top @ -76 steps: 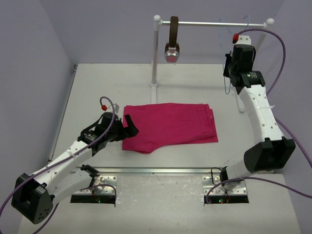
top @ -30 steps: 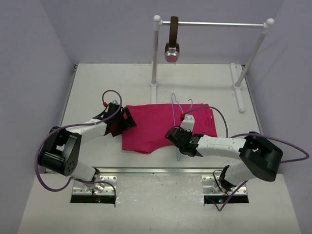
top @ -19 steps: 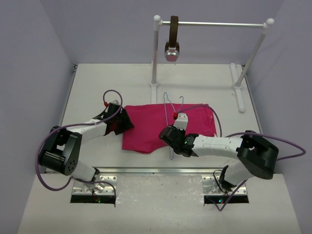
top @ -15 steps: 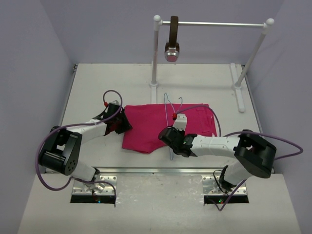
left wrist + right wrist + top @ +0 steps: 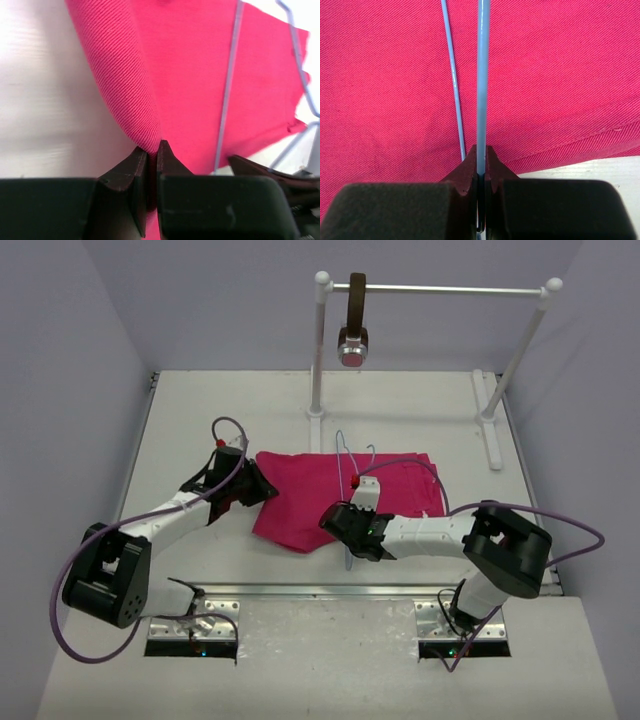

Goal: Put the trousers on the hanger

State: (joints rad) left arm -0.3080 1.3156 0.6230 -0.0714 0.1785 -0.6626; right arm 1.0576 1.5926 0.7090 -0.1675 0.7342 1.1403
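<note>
The magenta trousers (image 5: 305, 502) lie folded flat on the table's middle. My left gripper (image 5: 262, 490) is shut on their left edge, pinching a fold of the cloth (image 5: 145, 100) between its fingertips (image 5: 152, 150). The pale blue hanger (image 5: 346, 462) lies across the trousers, hook pointing away from me. My right gripper (image 5: 342, 528) is shut on one wire of the hanger (image 5: 482, 75) near the trousers' front edge; a second wire (image 5: 452, 75) runs beside it over the trousers (image 5: 560, 75). In the left wrist view the hanger's wire (image 5: 227, 95) crosses the trousers (image 5: 190, 60).
A white clothes rack stands at the back, its rail (image 5: 440, 287) spanning two posts (image 5: 317, 360). A brown strap with a round metallic end (image 5: 353, 335) hangs from the rail's left end. The table (image 5: 200, 420) has walls at the left and back.
My left gripper has shut on the trousers' left edge and raised it slightly. My right arm, which brought the hanger down from the rail, has slid it leftwards over the trousers.
</note>
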